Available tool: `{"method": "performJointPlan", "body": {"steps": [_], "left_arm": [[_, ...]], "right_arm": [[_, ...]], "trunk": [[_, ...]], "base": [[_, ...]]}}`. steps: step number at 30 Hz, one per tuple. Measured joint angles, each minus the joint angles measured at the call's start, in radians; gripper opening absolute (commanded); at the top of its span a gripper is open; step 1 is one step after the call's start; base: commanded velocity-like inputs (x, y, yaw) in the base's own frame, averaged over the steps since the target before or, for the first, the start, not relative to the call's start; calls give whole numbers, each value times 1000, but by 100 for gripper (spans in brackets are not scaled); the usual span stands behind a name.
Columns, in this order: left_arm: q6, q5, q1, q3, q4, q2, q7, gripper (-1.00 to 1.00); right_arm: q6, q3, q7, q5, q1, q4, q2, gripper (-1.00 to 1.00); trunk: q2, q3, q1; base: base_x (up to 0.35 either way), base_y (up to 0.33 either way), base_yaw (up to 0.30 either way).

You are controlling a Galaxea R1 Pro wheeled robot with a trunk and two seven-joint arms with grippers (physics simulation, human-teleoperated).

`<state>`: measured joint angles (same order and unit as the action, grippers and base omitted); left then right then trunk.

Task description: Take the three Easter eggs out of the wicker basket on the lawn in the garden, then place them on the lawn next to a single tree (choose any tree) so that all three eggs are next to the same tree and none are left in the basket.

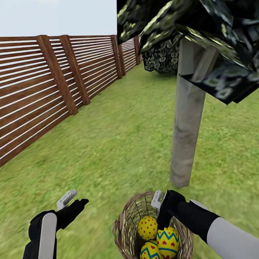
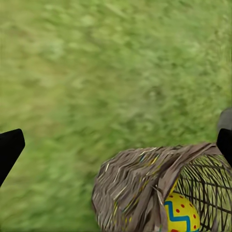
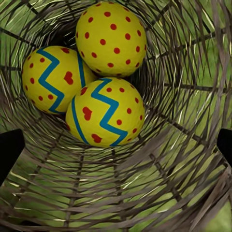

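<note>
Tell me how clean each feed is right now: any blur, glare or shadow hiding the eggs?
Head view: sharp, even light, no glare; three eggs plain in the wicker basket, right gripper reaching in. Left wrist view: lawn smeared and soft, basket weave blurry, one egg partly seen. Right wrist view: eggs crisp, no shadow hiding them; near wicker bars blurred.

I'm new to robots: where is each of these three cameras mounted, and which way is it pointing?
Head view: on the robot's head, looking forward and down over lawn, fence, tree and wicker basket; both forearms, left gripper and right gripper show.
Left wrist view: on the left arm, facing grass beside the basket; dark fingertips show at the edges.
Right wrist view: on the right arm, looking into the basket at three Easter eggs; fingertips show.
All three views share basket and eggs.
</note>
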<state>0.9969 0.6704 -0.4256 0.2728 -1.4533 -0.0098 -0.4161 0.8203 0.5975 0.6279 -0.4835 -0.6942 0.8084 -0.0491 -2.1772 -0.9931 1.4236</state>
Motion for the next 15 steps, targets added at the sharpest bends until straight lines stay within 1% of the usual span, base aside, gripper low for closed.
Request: {"method": "performJointPlan", "body": {"steps": [12,13,14,15], "left_arm": [[0,0,0,-1,0,0,0,100],[0,0,0,0,0,1,0,100],[0,0,0,-1,0,1,0,100],[0,0,0,0,0,0,0,100]], "right_arm": [[0,-2,-1,10,0,-1,0,100],[1,-6,-1,10,0,-1,0,100],[1,-19,-1,11,0,-1,-1,100],[2,-40,-1,11,0,-1,-5,100]], "trunk": [[-84,-38,46],[-91,-41,50],[-98,-44,54],[-105,-47,58]], "base": [[0,0,0],[0,0,0],[0,0,0],[0,0,0]]}}
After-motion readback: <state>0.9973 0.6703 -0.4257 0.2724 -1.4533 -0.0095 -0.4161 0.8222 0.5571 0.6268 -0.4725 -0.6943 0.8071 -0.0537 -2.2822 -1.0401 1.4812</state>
